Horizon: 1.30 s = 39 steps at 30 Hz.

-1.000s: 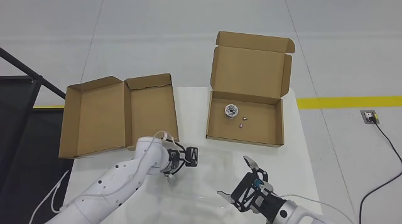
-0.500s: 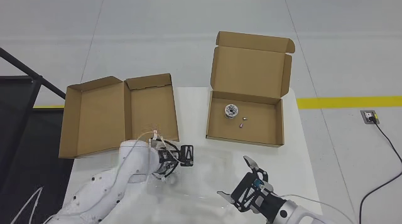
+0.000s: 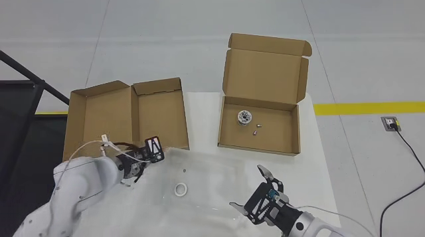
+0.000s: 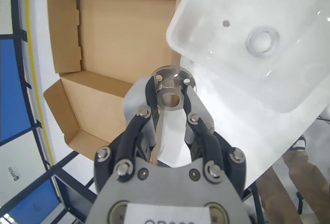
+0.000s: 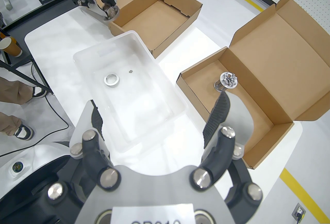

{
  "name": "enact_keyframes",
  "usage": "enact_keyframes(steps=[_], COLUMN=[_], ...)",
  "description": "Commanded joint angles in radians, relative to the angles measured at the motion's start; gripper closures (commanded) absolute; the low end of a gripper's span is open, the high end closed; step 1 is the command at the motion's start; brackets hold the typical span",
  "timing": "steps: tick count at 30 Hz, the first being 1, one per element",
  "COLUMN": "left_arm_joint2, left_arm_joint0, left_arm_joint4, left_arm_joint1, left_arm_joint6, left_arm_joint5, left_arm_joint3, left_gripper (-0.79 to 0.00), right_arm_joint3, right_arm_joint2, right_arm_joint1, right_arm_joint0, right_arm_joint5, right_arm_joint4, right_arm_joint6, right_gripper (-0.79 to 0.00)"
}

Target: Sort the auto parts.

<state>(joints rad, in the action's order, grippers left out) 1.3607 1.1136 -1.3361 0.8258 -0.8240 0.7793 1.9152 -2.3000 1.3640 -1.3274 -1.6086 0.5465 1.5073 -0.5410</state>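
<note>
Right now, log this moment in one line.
left hand: shut on flanged part, near left box | right hand: open | ring: in tray

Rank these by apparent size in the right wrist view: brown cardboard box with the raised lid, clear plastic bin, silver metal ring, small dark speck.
1. Brown cardboard box with the raised lid.
2. Clear plastic bin.
3. Silver metal ring in the bin.
4. Small dark speck beside it.
</note>
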Motion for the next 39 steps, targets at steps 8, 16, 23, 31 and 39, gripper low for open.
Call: enact_keyframes(steps=[8, 16, 23, 31, 39], left_arm_joint2=[0.147, 0.147, 0.106, -0.065, -0.314], left_arm_joint0=[0.098, 0.098, 0.049, -0.206, -0.476], left_arm_joint4=[-0.054, -0.054, -0.101, -0.177, -0.231], left_arm_joint1=[-0.015, -0.015, -0.009, 0.021, 0.092], left_arm_joint6=[0.185, 0.185, 0.283, 0.418, 0.446], left_arm_joint5=[-0.045, -0.045, -0.053, -0.034, -0.007], left_arm_joint3=[0.002, 0.002, -0.111, -0.369, -0.648], left_gripper=[0.000, 0.000, 0.000, 0.000, 0.000], right_arm_joint3=[0.000, 0.000, 0.000, 0.000, 0.000], right_arm_joint2=[0.000, 0.000, 0.000, 0.000, 0.000], right_arm_joint1=[0.000, 0.000, 0.000, 0.000, 0.000], right_arm_joint0=[0.000, 0.000, 0.000, 0.000, 0.000], right_arm_joint5=[0.000, 0.000, 0.000, 0.000, 0.000], right_arm_joint4=[0.000, 0.000, 0.000, 0.000, 0.000], right_arm_joint6=[0.000, 0.000, 0.000, 0.000, 0.000], right_gripper=[-0.785, -0.785, -0.785, -0.785, -0.785])
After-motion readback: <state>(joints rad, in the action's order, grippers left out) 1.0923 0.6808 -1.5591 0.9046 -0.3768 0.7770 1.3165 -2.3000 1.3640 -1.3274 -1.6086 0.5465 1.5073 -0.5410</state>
